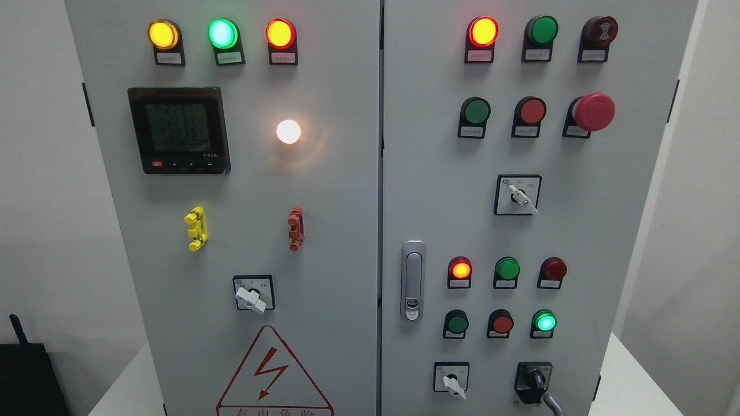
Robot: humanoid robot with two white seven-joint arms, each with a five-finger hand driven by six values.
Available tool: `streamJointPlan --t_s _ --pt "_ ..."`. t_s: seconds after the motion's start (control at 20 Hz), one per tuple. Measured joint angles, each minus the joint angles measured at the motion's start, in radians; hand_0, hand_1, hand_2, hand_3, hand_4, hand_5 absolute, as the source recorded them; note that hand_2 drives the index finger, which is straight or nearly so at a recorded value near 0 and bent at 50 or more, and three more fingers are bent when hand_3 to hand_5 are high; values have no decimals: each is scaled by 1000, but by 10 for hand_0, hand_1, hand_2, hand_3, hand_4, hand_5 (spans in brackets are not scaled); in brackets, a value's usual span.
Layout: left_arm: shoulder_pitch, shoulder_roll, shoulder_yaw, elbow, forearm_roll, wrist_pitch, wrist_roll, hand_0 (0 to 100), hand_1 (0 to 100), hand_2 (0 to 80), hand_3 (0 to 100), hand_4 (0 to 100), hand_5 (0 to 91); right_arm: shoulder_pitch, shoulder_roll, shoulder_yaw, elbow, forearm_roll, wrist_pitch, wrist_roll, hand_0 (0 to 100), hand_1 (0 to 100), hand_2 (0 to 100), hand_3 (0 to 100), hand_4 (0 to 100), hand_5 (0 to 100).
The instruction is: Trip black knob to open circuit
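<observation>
From my head camera I see only a grey finger-like tip [554,403] at the bottom edge, just right of and below the black knob [533,378]; I cannot tell which hand it is or how its fingers are set. The knob sits at the lower right of the right door [624,231], beside a white selector [452,386]. The meter [178,130] on the left door [335,190] shows digits like 2231. The warning triangle [274,372] carries Chinese characters, cut off at the frame's bottom. Lamp labels are too small to read.
</observation>
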Motion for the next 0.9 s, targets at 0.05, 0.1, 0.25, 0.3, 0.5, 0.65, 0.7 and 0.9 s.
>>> streamJointPlan --t_s 0.05,0.1,0.25,0.3,0.5,0.65,0.7,0.9 --pt "0 0 0 0 0 -1 0 120 389 0 0 0 0 5 0 0 -5 0 0 -1 0 0 0 1000 1000 1000" --pt "0 0 0 0 0 -1 0 120 389 0 0 0 0 10 0 0 -10 0 0 -1 0 0 0 1000 1000 1000" --pt "0 0 0 0 0 -2 0 120 389 0 0 0 0 33 1 0 -27 0 -1 -2 0 0 0 1000 1000 1000" --pt "0 0 0 0 0 -2 0 120 389 0 0 0 0 41 1 0 -33 0 -1 -2 0 0 0 1000 1000 1000" --pt "0 0 0 0 0 -2 0 120 389 0 0 0 0 80 3 -1 -59 0 -12 -3 0 0 0 1000 1000 981" --pt "0 0 0 0 0 -2 0 120 389 0 0 0 0 114 4 0 -79 1 -33 -3 0 0 0 938 845 875" --pt "0 0 0 0 0 -2 0 120 389 0 0 0 0 125 4 3 -84 1 -43 -3 0 0 0 857 772 808" --pt "0 0 0 0 0 -2 0 120 389 0 0 0 0 164 6 14 -102 1 -82 -3 0 0 0 390 303 382"
